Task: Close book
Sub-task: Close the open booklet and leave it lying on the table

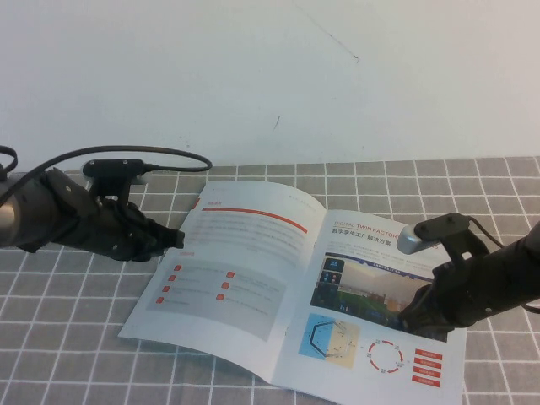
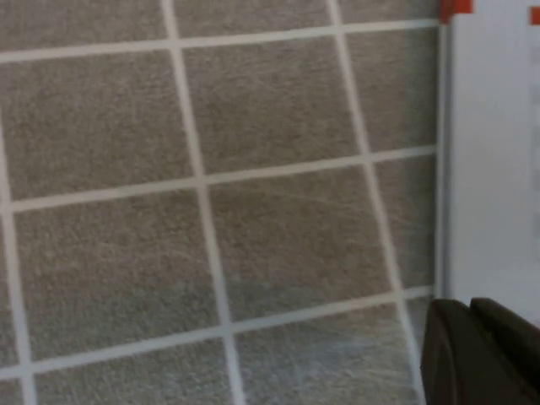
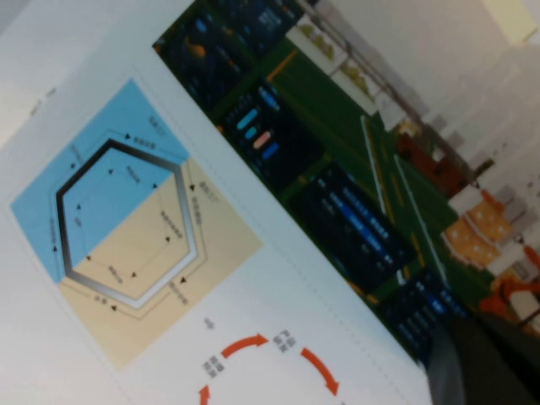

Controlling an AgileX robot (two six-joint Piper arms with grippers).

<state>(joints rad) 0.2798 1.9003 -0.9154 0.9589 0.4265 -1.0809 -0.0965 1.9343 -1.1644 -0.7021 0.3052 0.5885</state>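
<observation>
Book [image 1: 253, 253] lies open and flat on the table [image 1: 76, 337], in the middle of the grey checked cloth, with both pages facing up. In the high view the left gripper [image 1: 171, 240] sits low at the outer edge of the left page [image 1: 228, 278], just beside the paper, and the right gripper [image 1: 413, 319] is low over the right page [image 1: 371, 337], near its picture. For each of them I cannot tell if it is spread or pressed together. In the left wrist view I see mostly the cloth, the white edge of the book [image 2: 489, 169] on one side, and a dark part of the left gripper [image 2: 481, 354] close to this edge. In the right wrist view the printed page with the hexagon drawing [image 3: 126, 211] fills the picture, very near. I judge that the closing is not yet begun; the arms are only getting in position. The next move calls for catching one page edge and turning it over the spine onto the other page.
</observation>
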